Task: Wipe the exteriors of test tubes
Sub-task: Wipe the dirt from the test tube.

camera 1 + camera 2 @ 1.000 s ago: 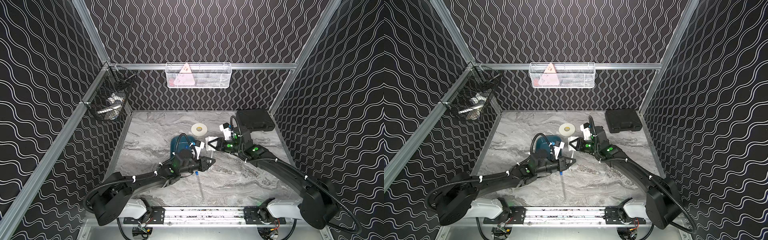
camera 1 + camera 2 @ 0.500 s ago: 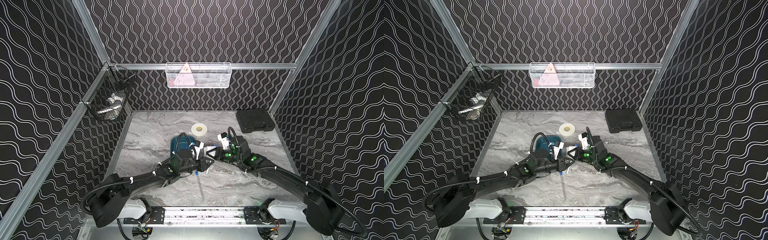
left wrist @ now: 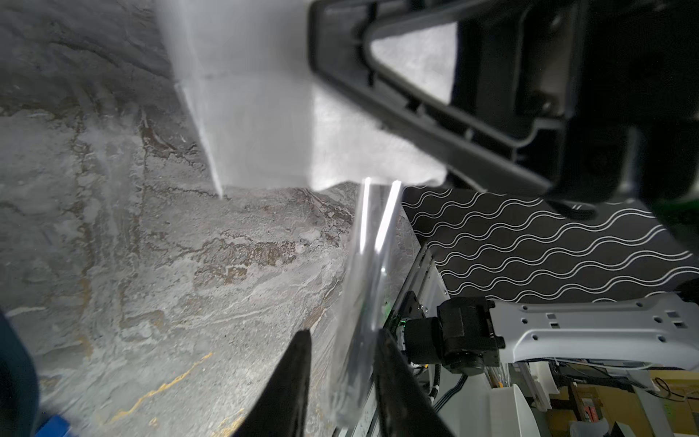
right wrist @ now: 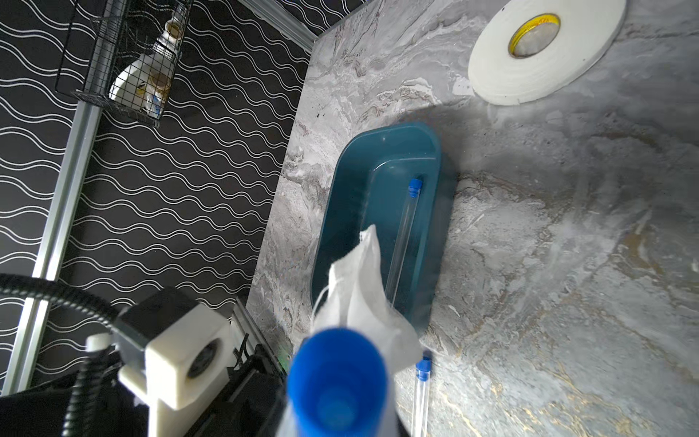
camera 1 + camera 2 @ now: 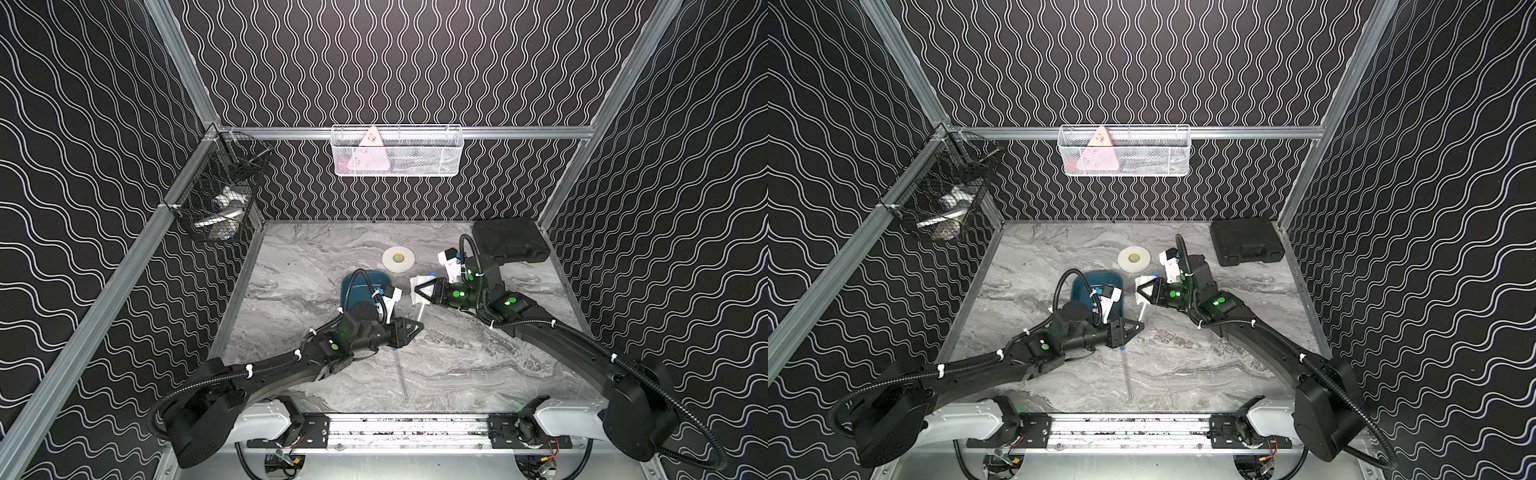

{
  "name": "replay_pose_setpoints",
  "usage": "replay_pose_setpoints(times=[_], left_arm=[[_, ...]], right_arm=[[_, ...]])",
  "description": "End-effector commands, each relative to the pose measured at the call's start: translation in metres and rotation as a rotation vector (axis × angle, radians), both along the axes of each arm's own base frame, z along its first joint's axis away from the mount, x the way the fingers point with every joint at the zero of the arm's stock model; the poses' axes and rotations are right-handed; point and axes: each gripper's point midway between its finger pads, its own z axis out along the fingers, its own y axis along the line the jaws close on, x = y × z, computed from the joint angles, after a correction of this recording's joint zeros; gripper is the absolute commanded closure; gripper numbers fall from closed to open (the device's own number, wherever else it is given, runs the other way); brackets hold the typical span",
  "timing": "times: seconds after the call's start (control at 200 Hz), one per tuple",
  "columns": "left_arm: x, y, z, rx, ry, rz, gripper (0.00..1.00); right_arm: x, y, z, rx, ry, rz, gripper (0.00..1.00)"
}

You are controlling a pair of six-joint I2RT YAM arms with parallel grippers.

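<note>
Bright, even lighting from above in both top views; sharp throughout, faint shadows on tabletop [image 5: 457, 365]. Left wrist view: blurred tissue [image 3: 257, 113], two white glare streaks along tube [image 3: 372, 234]. Right wrist view: heavily defocused blue cap [image 4: 336, 382], broad soft shadow around tray [image 4: 351, 181], slight wide-angle stretch toward frame edges.

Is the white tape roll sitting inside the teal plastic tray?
No, the white tape roll lies on the marble table, apart from the teal plastic tray.
</note>
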Motion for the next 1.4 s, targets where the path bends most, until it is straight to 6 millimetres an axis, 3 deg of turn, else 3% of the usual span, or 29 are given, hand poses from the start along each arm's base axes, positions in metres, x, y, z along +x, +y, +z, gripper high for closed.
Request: replay_pose_setpoints(times=[0.0, 0.15, 0.32, 0.585, 0.701, 0.891, 1.011, 1.171, 1.396], left_arm=[[0.002, -0.004, 0.0, 0.0, -0.015, -0.015, 0.73], [0.007, -0.01, 0.007, -0.015, -0.033, -0.022, 0.85], [0.013, -0.013, 0.011, -0.034, -0.035, -0.005, 0.86], [0.016, -0.016, 0.01, -0.051, -0.031, 0.004, 0.86], [0.016, -0.017, 0.008, -0.051, -0.026, -0.005, 0.85], [0.013, -0.014, 0.009, -0.055, -0.025, 0.0, 0.84], [0.011, -0.011, 0.01, -0.053, -0.032, 0.002, 0.84], [0.013, -0.01, 0.013, -0.043, -0.047, 0.006, 0.84], [0.016, -0.013, 0.014, -0.054, -0.049, 0.001, 0.83]], right_arm=[[0.0, 0.003, 0.007, 0.013, -0.011, 0.026, 0.83], [-0.001, 0.006, 0.007, 0.029, -0.009, 0.041, 0.83], [-0.007, 0.006, -0.003, 0.032, 0.029, 0.034, 0.81], [-0.032, 0.015, -0.027, 0.03, 0.063, 0.023, 0.81], [-0.021, 0.011, -0.019, 0.001, 0.024, 0.002, 0.81], [0.016, 0.006, -0.001, 0.008, 0.0, 0.021, 0.81], [0.021, 0.012, 0.002, 0.011, 0.001, 0.06, 0.81], [0.008, 0.013, -0.002, 0.042, 0.036, 0.063, 0.81], [-0.032, 0.025, -0.026, 0.036, 0.083, 0.065, 0.81]])
